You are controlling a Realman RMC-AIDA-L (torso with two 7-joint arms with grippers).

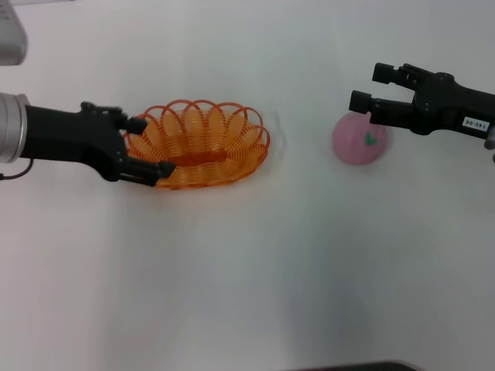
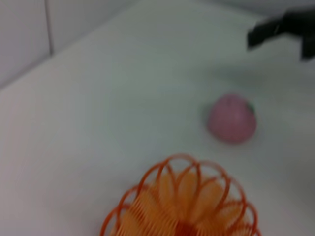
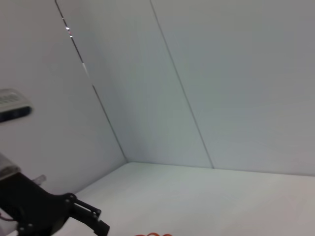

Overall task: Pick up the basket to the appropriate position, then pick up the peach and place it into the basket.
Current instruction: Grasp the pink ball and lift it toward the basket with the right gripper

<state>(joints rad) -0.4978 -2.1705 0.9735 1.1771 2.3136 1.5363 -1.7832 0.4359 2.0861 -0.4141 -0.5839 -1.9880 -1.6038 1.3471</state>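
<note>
Left claw (image 1: 147,147) at the near-left end of the basket (image 1: 203,145), fingers spread and above the looped rim: both fingers over the basket, well clear of the table (image 1: 232,278). Not visibly pinched yet; judged to be set for a rim grasp, since the openwork loops give the only thin edge to take hold of.

Basket sits flat on the table, left of centre, open side up, nothing inside. Left wrist view looks across its rim toward the peach (image 1: 360,139), which lies well apart from the basket on the robot's right, leaf mark facing the head camera.

Right claw (image 1: 371,97) hangs just above and behind the peach, fingers apart, pointing toward the middle of the table; no contact seen. Judged to be waiting over its target while the basket gets shifted first.

Basket move not yet done; peach not yet lifted. Risk: a light plastic basket gripped at one end may tip.
</note>
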